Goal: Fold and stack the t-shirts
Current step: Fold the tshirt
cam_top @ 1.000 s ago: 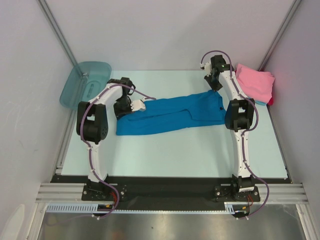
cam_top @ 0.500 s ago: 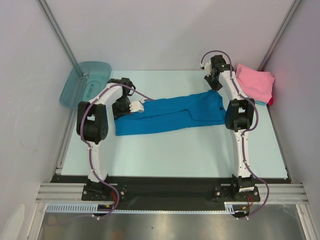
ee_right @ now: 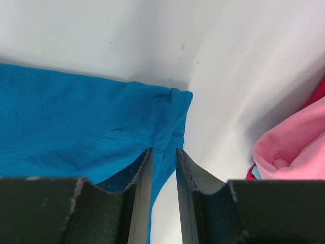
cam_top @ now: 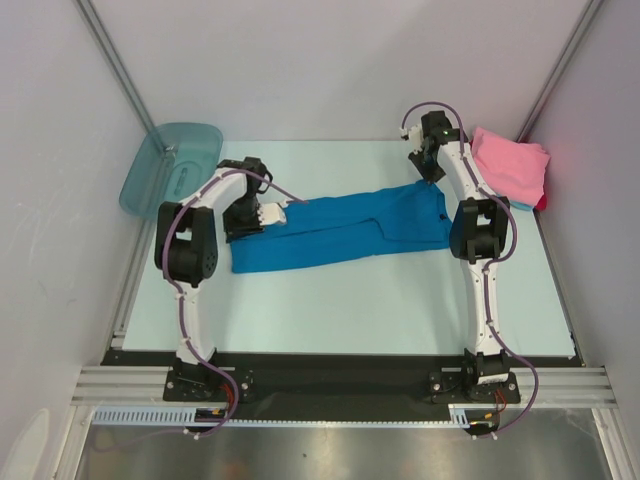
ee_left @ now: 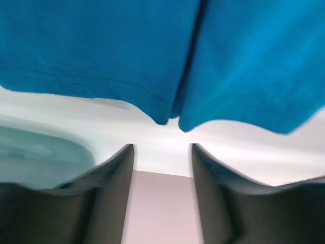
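**Desk:** Where is the blue one lying for you?

**Me:** I'm seeing the bright blue t-shirt (cam_top: 340,230) lying stretched as a long band across the middle of the table (cam_top: 350,310). Its left end is sitting nearer to me than its right end.

**Desk:** What is your left side doing?

**Me:** My left gripper (ee_left: 162,147) is sitting at the shirt's left end with its fingers standing apart. Nothing is lying between them on the wrist camera. The blue hem is showing just beyond the tips.

**Desk:** And the right?

**Me:** My right gripper (ee_right: 164,152) is sitting at the shirt's far right corner, not yet closed on it. The fingers are sitting nearly together, and blue cloth is running down into the narrow gap and puckering just ahead of the tips.

**Desk:** The others?

**Me:** The pink t-shirt (cam_top: 510,165) is resting folded at the table's far right corner. A light blue edge (ee_right: 257,173) and a red edge (ee_right: 319,94) are peeking out beneath it. The teal tub (cam_top: 170,160) is sitting tilted at the far left, well apart from the cloth.
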Available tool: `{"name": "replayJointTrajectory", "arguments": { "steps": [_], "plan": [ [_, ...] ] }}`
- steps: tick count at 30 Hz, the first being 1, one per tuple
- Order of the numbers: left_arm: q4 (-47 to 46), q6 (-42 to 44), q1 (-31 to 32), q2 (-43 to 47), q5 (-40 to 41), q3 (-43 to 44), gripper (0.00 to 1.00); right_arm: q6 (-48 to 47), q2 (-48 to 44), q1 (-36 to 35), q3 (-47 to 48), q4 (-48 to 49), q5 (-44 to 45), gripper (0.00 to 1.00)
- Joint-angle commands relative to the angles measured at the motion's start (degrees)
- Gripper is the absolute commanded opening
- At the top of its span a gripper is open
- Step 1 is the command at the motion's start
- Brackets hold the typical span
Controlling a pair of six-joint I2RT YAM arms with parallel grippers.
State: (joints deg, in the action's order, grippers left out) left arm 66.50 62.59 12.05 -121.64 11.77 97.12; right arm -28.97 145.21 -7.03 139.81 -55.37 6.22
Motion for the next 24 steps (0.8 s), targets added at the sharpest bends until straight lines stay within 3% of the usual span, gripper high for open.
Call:
{"name": "replayJointTrajectory", "arguments": {
  "steps": [1,2,3,8,12,13,16,20,21,24],
  "plan": [
    [-4.35,0.08,0.08,-0.7,5.62,-2.89,0.58,-0.74,-4.23,-0.36,-0.15,0.36,0.02,0.3],
    [-4.97,0.17,0.07,-0.7,6.33,-3.42,0.78,-0.74,-4.32,-0.36,-0.15,0.27,0.02,0.31],
    [-5.85,0.08,0.16,-0.61,7.99,-3.78,0.8,-0.82,-4.49,-0.36,-0.15,0.27,0.02,0.31],
    [-9.11,-0.18,0.16,0.27,8.71,-1.59,0.82,-1.35,-4.84,-0.36,-0.76,-0.87,-0.85,0.32],
    [-11.83,-1.33,1.13,2.63,4.5,2.72,0.82,-2.14,-7.12,-0.88,-3.92,-3.59,-4.27,0.3],
    [-14.88,-1.24,1.91,3.42,3.1,2.11,0.81,-2.58,-7.48,-1.06,-4.8,-4.3,-4.98,0.28],
    [-23.83,-0.27,3.67,8.25,0.72,-2.87,0.82,-3.81,-8.62,-1.85,-6.48,-7.72,-8.41,0.02],
    [-37.91,-2.72,5.52,12.13,2.81,-9.57,0.86,-3.73,-10.2,-2.46,-6.65,-10.8,-12.72,0.0],
    [-40.11,-7.17,5.52,11.96,3.34,-9.76,0.9,-3.46,-10.73,-3.25,-6.65,-10.81,-13.59,0.0],
    [-40.66,-15.27,4.82,9.86,5.36,-6.69,0.94,-3.46,-12.58,-5.27,-6.39,-10.46,-14.21,0.0]
  ]
}}
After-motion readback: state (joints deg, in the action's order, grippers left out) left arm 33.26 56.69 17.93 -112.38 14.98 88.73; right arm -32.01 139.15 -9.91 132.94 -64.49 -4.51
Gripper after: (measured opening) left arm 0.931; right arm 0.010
